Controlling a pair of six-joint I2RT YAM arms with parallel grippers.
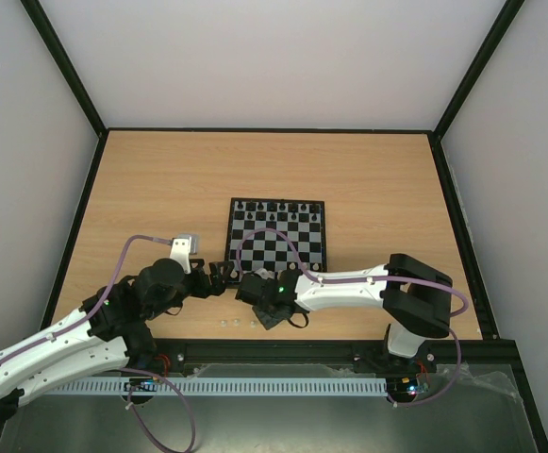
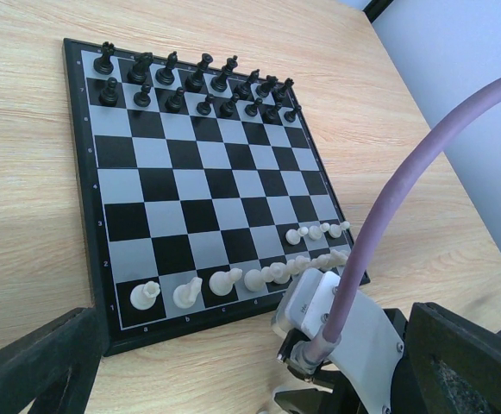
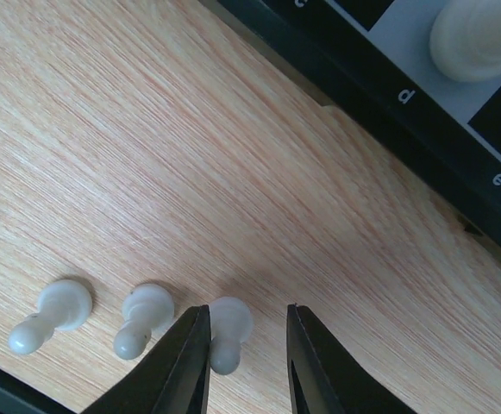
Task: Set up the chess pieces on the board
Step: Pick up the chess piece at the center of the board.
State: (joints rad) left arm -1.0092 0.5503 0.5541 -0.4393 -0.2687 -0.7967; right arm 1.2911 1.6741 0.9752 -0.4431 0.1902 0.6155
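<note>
Cream plastic pawn [image 3: 227, 332] — smooth, round-headed, standing upright on the wood-grain bench [image 3: 190, 155], near the black border of the board [image 3: 422, 138]. My right gripper [image 3: 247, 315] straddles it with dark fingers on either side, not yet pinched shut; I judge an upright piece is easiest taken across its stem. Two more pawns [image 3: 142, 315] stand beside it. Most chess pieces [image 2: 259, 278] stand on the near and far ranks — my left gripper [image 1: 219, 276] hangs wide open.

White pawn [image 3: 230, 328] between end effector [image 3: 247, 316] fingers [image 3: 185, 362]
</note>
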